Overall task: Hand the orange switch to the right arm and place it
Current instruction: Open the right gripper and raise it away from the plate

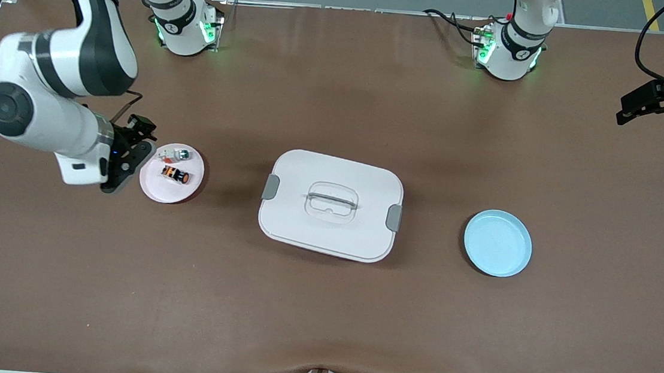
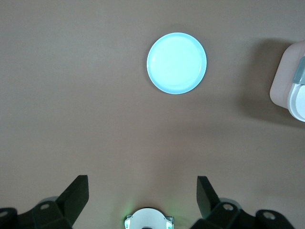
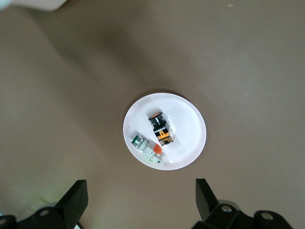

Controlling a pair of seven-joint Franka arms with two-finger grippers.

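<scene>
The orange switch lies on its side on a small pink plate, next to a whitish switch with a green face. My right gripper hangs open over the table just beside that plate, toward the right arm's end, with nothing between its fingers. My left gripper is open and empty, held high over the left arm's end of the table, where that arm waits.
A white lidded box with grey latches and a clear handle stands mid-table. A light blue plate with nothing on it lies toward the left arm's end. Cables run along the table's front edge.
</scene>
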